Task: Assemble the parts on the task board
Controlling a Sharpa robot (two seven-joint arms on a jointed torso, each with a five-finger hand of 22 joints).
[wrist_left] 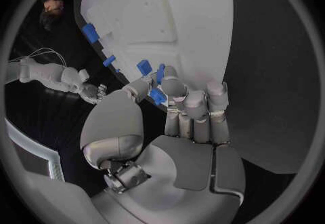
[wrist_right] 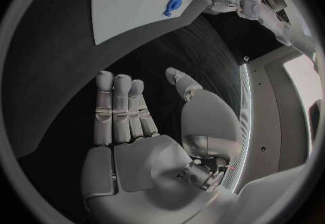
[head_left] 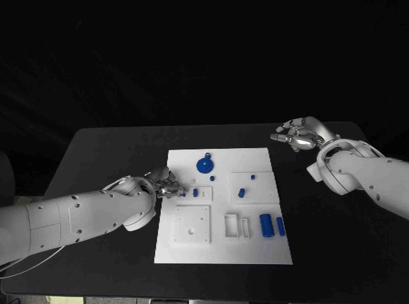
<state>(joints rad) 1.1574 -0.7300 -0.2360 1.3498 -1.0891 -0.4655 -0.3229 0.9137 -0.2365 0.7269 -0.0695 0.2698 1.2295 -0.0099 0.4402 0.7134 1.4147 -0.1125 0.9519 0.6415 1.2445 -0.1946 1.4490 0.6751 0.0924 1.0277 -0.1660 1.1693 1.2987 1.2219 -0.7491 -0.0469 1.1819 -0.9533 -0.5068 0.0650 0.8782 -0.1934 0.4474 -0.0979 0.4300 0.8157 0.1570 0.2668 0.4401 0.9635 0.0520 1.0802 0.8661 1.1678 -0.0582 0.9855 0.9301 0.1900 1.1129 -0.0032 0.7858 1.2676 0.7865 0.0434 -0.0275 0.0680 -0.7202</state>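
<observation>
Down near the front edge of the white task board (head_left: 223, 250), two blue tubes (head_left: 271, 225) are standing side by side, just right of two small open white rectangular frames (head_left: 192, 225). Going from left to right, the left hand (head_left: 165, 185) is reaching over the board's left edge, and its fingers (wrist_left: 193, 102) are curling in and pinching a small blue part (wrist_left: 157, 95) against the board. Next to it, more small blue parts (head_left: 245, 187) are lying in the middle of the board, and a bigger round blue part (head_left: 206, 164) is sitting near the far edge. Over on the right, well away from the board, the right hand (head_left: 297, 135) is hanging above the black table (head_left: 104, 152), holding nothing, with its fingers (wrist_right: 121, 107) lying straight side by side and the thumb standing apart
</observation>
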